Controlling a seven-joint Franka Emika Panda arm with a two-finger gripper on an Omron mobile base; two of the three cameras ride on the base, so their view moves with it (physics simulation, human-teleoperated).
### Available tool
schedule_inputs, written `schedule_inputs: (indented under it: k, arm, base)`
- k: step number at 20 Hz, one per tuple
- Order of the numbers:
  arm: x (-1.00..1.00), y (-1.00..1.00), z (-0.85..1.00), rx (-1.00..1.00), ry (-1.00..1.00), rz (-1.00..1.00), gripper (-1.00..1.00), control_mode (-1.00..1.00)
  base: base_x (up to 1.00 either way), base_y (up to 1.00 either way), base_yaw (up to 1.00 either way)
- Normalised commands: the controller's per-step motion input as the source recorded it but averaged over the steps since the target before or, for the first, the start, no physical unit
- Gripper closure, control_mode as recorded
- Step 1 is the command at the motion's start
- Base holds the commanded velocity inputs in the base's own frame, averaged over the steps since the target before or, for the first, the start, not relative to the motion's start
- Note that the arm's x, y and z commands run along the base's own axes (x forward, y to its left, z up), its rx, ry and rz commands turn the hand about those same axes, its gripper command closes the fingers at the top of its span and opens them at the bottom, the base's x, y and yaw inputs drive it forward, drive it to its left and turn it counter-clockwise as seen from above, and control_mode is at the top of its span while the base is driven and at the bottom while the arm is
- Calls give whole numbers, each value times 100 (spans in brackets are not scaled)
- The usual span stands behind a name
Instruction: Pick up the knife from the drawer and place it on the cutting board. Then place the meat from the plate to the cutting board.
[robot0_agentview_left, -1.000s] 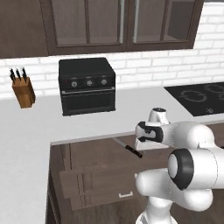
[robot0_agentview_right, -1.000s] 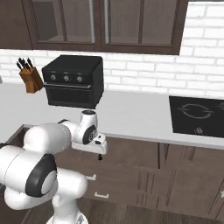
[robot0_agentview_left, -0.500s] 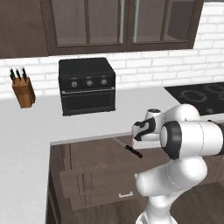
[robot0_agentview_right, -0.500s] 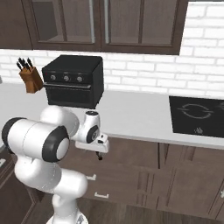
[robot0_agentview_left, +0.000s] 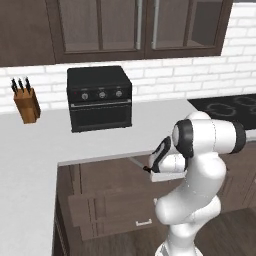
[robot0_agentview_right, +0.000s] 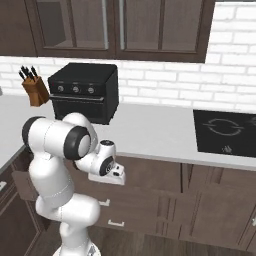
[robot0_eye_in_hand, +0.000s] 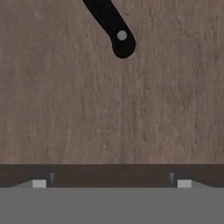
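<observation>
Brown wood grain, matt and streaked, is the floor of the open drawer (robot0_eye_in_hand: 109, 109) under the hand; its dark front wall runs as a band just ahead of the fingertips.

Knife: long slim kitchen knife with black rounded handle (robot0_eye_in_hand: 114, 31), one pale rivet near the butt. It lies flat on the drawer floor, ahead of the gripper (robot0_eye_in_hand: 111, 183) and apart from it. Blade runs out of the hand view; in the left base view a thin grey sliver (robot0_agentview_left: 138, 163) shows just beyond the hand, under the counter edge.

Tool: two small dark fingertips spread to full width, nothing between them, no contact.

Progress (judgement): early. Drawer is open and the hand is over it; the knife is not yet grasped. Still to do: grasp, carry to board, then move the meat.

Outward from the hand: smooth pale grey countertop (robot0_agentview_left: 45, 150) above; boxy black countertop oven with three knobs (robot0_agentview_left: 100, 97) beyond; tan wooden knife block (robot0_agentview_left: 27, 104) farther off; flat black glass cooktop (robot0_agentview_right: 225, 132) to the other side.
</observation>
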Motion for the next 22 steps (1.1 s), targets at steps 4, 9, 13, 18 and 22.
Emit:
schedule_inputs:
  k: [4, 9, 13, 18, 22]
  arm:
    - [-100, -27, -21, 2, -5, 3, -100, -100]
    - [-100, -13, -7, 2, -3, 1, -100, -100]
    - [-100, 0, -8, 0, 0, 0, -100, -100]
    - [-100, 0, -15, 0, 6, 0, -100, -100]
    - [-31, 16, 4, 0, 14, 0, -100, -100]
  base:
    - [0, 0, 0]
    - [0, 0, 0]
    - [0, 0, 0]
    - [0, 0, 0]
    - [0, 0, 0]
